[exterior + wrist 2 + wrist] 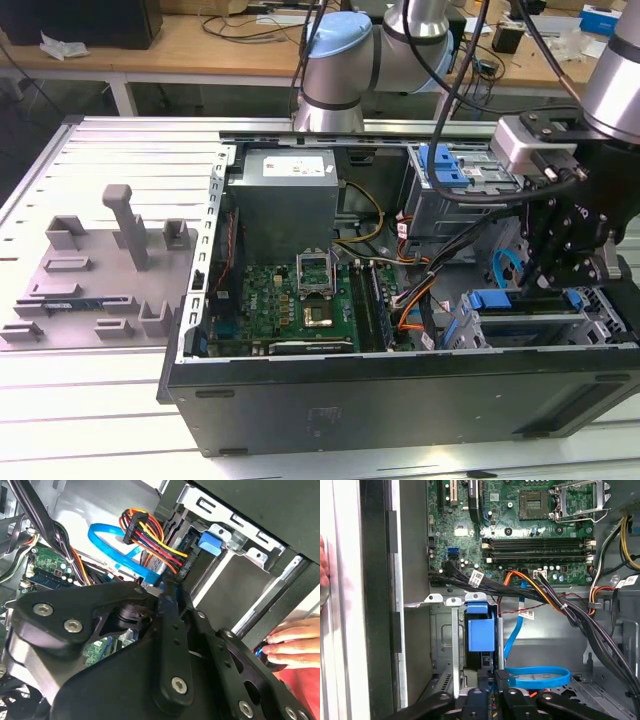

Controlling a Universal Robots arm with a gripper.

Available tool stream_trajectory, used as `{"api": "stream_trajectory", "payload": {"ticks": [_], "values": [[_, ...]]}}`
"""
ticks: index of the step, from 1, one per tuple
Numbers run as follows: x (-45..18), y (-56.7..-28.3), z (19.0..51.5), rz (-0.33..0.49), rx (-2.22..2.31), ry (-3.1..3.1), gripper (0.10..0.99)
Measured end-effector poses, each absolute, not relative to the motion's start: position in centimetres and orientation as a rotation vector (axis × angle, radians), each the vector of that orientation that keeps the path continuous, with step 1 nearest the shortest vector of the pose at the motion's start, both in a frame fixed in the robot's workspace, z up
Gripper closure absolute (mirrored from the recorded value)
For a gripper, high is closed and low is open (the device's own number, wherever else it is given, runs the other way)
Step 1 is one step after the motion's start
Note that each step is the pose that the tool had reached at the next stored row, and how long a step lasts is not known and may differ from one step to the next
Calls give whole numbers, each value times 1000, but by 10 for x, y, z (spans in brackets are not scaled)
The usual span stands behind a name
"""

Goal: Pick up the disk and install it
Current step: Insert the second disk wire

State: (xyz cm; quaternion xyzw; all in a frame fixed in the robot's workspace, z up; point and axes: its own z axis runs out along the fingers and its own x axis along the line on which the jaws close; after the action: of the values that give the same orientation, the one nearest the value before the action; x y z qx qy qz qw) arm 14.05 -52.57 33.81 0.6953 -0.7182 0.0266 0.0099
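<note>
The disk (528, 322), a dark drive in a blue bracket, sits on edge in the drive cage at the front of the open computer case (400, 400), on the exterior view's right. My gripper (538, 285) hangs straight above it, fingers nearly shut, tips at the disk's upper edge. In the first wrist view the blue bracket of the disk (481, 630) stands between the cage's metal rails just beyond my gripper (495, 676). The second wrist view has the gripper (166, 597) with a sliver of blue at its tip.
A bundle of black, orange and blue cables (540, 590) crosses beside the cage. The motherboard (300, 300) and grey power supply (285, 200) fill the case's middle. A person's hand (292, 645) rests outside the case wall. A grey fixture plate (100, 270) lies at the exterior view's left.
</note>
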Motion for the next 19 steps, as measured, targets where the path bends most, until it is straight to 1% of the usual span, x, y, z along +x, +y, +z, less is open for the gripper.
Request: {"api": "stream_trajectory", "payload": {"ticks": [1,13,14,15,19], "values": [[140,-525,339,84,2170,-2241,851],[140,-519,361,103,2162,-2233,851],[140,-518,361,106,2161,-2232,863],[140,-518,361,108,2160,-2231,980],[140,-517,361,109,2160,-2231,980]]}}
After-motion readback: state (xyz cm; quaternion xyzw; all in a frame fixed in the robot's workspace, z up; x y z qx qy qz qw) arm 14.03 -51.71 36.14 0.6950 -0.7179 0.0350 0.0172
